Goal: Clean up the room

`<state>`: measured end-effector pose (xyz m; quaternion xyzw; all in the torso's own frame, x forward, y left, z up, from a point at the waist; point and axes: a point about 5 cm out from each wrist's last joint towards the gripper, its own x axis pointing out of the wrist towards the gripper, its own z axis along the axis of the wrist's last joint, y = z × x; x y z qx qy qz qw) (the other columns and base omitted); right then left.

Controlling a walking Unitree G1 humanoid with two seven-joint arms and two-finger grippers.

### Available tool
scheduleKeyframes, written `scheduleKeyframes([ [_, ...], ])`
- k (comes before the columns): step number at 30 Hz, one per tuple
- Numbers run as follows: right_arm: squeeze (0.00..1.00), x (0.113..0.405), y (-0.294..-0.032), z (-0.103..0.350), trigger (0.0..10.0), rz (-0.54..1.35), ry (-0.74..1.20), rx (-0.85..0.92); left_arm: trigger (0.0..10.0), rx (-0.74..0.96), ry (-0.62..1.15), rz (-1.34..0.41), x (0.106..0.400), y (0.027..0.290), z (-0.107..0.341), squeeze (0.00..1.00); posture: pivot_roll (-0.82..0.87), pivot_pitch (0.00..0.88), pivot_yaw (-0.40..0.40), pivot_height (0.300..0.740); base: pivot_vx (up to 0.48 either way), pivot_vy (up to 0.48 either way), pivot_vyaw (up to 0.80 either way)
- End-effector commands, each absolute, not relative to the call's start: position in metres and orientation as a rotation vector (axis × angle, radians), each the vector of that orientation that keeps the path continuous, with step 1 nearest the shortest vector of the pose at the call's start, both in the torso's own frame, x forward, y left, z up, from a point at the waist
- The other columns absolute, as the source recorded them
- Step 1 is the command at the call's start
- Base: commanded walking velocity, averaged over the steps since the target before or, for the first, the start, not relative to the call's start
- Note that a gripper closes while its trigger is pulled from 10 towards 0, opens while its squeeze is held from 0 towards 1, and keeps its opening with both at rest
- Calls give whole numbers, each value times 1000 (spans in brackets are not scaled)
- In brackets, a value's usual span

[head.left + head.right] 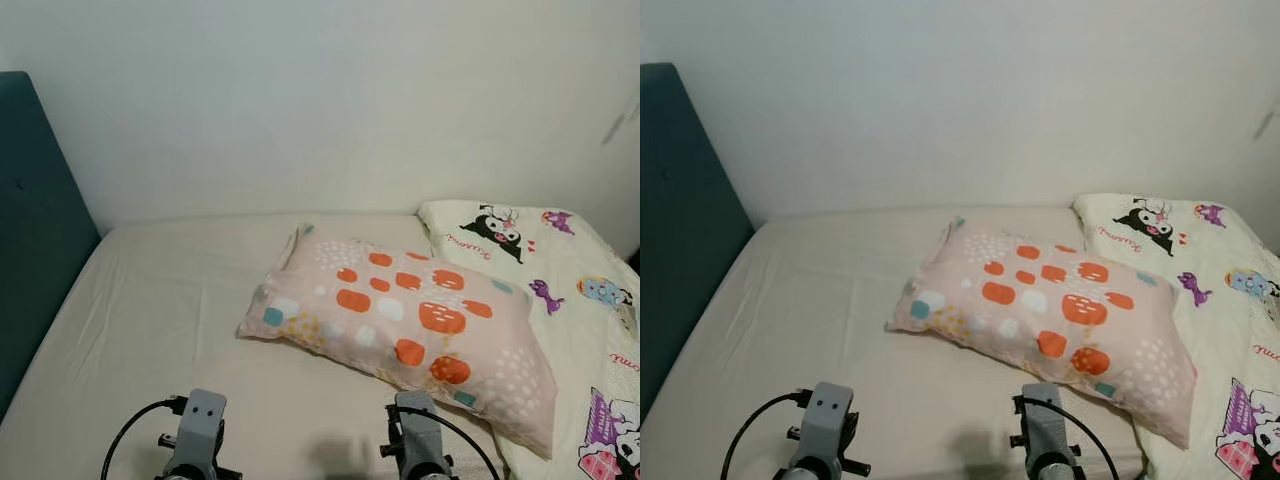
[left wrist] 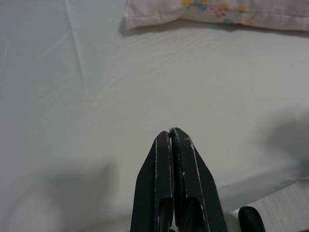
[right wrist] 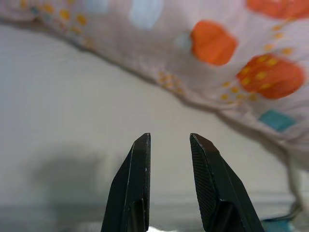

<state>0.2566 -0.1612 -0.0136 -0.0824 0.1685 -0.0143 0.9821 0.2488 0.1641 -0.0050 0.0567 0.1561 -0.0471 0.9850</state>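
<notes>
While I stand at the edge of the bed (image 1: 150,300), both my arms are raised low over its cream sheet. My left end effector (image 2: 170,137) is clenched on nothing, its two black fingers pressed flat together above bare, creased sheet. My right end effector (image 3: 169,142) is released, a clear gap between its fingers, with nothing held.

The pillow (image 1: 400,320), pink with orange, white and teal patches, lies slantwise on the bed just ahead of my right end effector and ahead and to the right of my left one. Its near long edge runs close beyond my right fingertips but does not touch them. Beyond it to the right, a cartoon-print quilt (image 1: 560,270) is spread over the mattress, the pillow's far corner resting against it. A dark teal headboard (image 1: 35,220) stands far off to the left of my left end effector.

I judge the pillow light, soft and floppy; it should sag if pinched at one point. The near seam or a corner looks the surest hold, where the fabric bunches thin enough for my fingers to close on.
</notes>
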Motion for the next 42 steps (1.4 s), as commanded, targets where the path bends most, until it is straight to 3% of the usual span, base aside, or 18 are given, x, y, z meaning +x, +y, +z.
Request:
scheduleKeyframes([
  [1,0,254,-169,-11,10000,-62,306,-154,10000,96,330,-83,245,162,-10,0,1,61,-30,740,0,0,0],
  [11,0,248,-175,-13,10000,-79,310,-118,10000,66,294,-93,250,156,-6,0,-9,45,-21,740,0,0,0],
  [24,0,249,-162,-12,10000,-26,307,-149,10000,49,261,-125,259,141,2,0,-11,39,-29,740,0,0,0],
  [34,0,247,-154,-13,10000,46,310,-89,10000,79,259,-133,258,141,2,0,-9,50,-31,740,0,0,0],
  [42,0,251,-151,-13,10000,47,321,-181,10000,83,260,-86,257,150,2,0,0,74,-33,740,0,0,0],
])
